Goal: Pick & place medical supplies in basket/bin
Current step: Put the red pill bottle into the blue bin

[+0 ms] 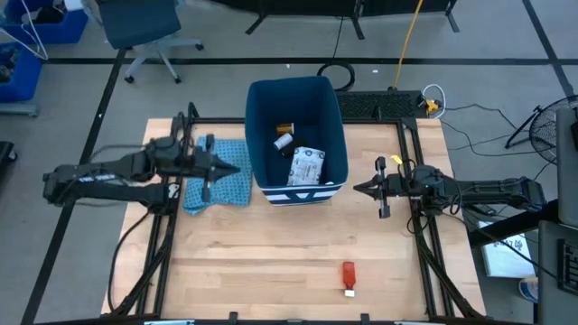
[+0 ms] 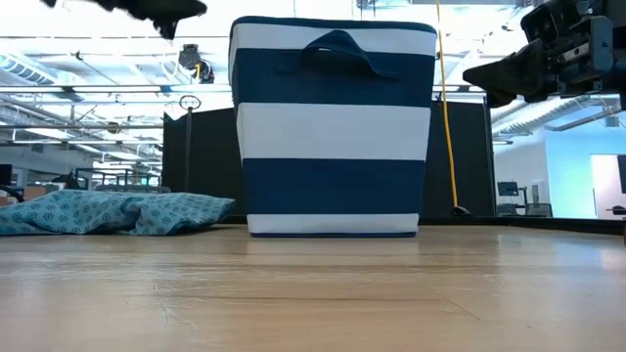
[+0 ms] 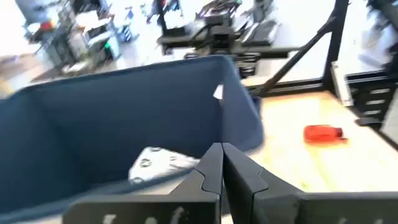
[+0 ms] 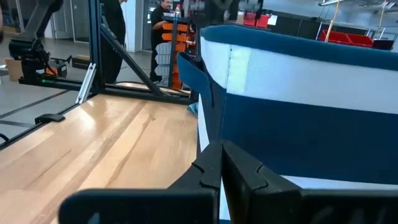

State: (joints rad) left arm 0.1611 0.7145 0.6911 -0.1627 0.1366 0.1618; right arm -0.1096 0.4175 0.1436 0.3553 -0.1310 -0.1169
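The dark-blue bin stands at the table's far middle on its striped base. Inside lie an orange pill bottle, a small white piece and a white patterned packet, which also shows in the left wrist view. A red white-tipped tube lies flat on the table near the front edge. My left gripper hovers shut just left of the bin, above the cloth, holding nothing. My right gripper waits shut to the bin's right, clear of it.
A light blue cloth lies crumpled on the table against the bin's left side. Black frame rails run along the table's left and right sides. Bare wood stretches between the bin and the red tube.
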